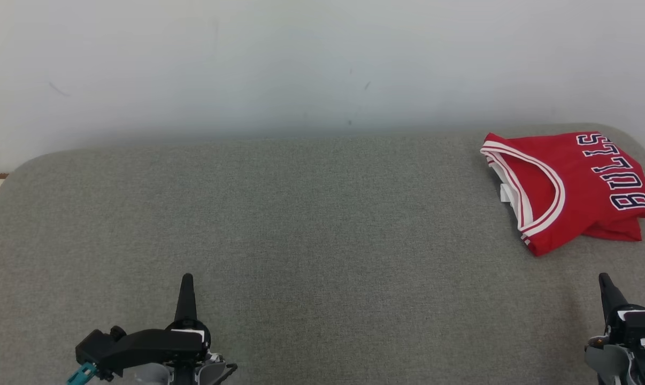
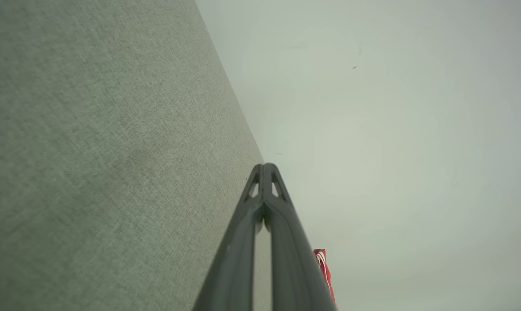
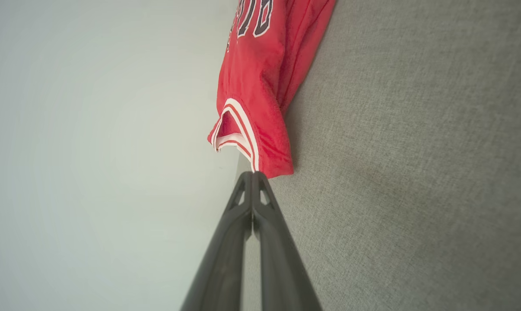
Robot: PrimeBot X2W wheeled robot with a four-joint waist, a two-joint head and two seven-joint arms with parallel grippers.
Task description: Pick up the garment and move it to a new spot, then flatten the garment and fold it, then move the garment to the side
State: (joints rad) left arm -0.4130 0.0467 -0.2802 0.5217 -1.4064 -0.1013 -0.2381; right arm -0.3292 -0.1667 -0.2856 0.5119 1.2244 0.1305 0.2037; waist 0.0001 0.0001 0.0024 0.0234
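Observation:
The garment (image 1: 574,187) is a red jersey with white trim and dark "BULLS" lettering, lying folded at the far right of the grey cushioned surface (image 1: 312,224). My left gripper (image 1: 186,280) stands at the lower left, fingers pressed together and holding nothing, far from the jersey. My right gripper (image 1: 605,280) stands at the lower right, also shut and empty, just in front of the jersey's near edge. In the right wrist view the garment (image 3: 260,86) lies just beyond my shut right gripper (image 3: 252,175). In the left wrist view a red sliver of the garment (image 2: 324,270) peeks from behind my shut left gripper (image 2: 265,166).
A pale wall (image 1: 322,64) rises behind the cushion. The cushion's rounded left corner (image 1: 17,171) meets a strip of floor or mat at the far left edge. Bare grey fabric stretches between the two grippers.

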